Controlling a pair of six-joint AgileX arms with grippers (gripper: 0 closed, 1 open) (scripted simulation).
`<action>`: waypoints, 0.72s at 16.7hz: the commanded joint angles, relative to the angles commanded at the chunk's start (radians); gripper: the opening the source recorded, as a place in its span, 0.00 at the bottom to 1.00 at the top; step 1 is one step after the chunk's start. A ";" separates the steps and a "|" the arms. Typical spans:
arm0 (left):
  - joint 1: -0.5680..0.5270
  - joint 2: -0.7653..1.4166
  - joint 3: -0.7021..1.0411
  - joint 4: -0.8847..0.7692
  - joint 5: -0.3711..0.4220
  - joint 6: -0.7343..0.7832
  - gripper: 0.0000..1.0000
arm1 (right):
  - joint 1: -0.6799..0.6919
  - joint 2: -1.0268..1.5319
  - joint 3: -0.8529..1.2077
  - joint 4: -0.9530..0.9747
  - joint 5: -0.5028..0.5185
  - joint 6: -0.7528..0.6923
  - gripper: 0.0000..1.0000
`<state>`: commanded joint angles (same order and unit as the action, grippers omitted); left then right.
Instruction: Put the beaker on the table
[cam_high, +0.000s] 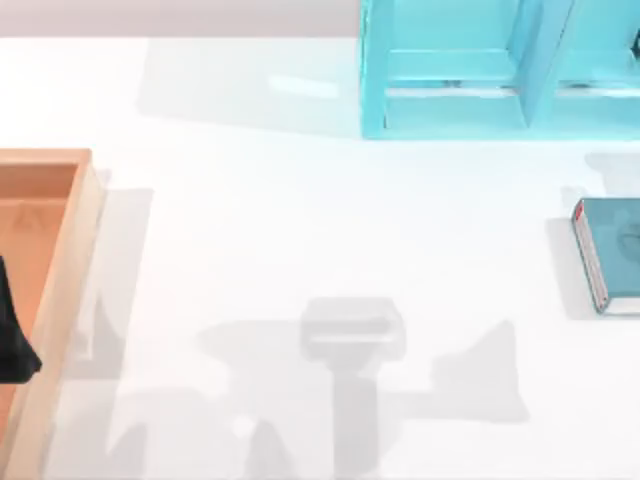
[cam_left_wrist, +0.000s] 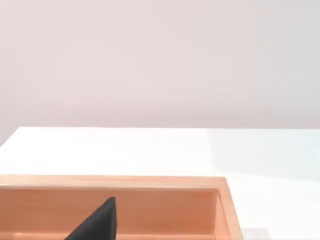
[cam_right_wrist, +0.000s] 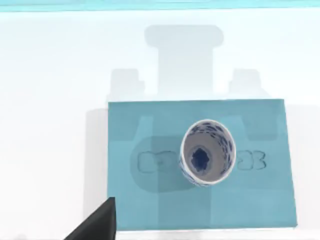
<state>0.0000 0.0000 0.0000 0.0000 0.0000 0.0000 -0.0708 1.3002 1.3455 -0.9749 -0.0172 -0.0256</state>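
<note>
No text, label, brand, number or sign can be read anywhere. The blue book (cam_right_wrist: 150, 200) carries faint embossed marks on its cover beside the beaker (cam_right_wrist: 207, 152), but they cannot be made out. The beaker bears a blue pattern, with no lettering.

Rendered tabletop test scene: glossy white table (cam_high: 300, 230), blank pale wall beyond, light blue shelf unit (cam_high: 450, 80), wooden tray (cam_high: 60, 260), teal book (cam_high: 610, 255).

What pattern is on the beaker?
Blue dotted pattern on white beaker; clearest in right wrist view.
</note>
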 joint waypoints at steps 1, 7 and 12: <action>0.000 0.000 0.000 0.000 0.000 0.000 1.00 | -0.008 0.094 0.080 -0.069 0.005 -0.012 1.00; 0.000 0.000 0.000 0.000 0.000 0.000 1.00 | -0.044 0.563 0.478 -0.408 0.017 -0.065 1.00; 0.000 0.000 0.000 0.000 0.000 0.000 1.00 | -0.053 0.742 0.635 -0.534 0.012 -0.079 1.00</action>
<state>0.0000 0.0000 0.0000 0.0000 0.0000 0.0000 -0.1241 2.0422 1.9809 -1.5085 -0.0049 -0.1043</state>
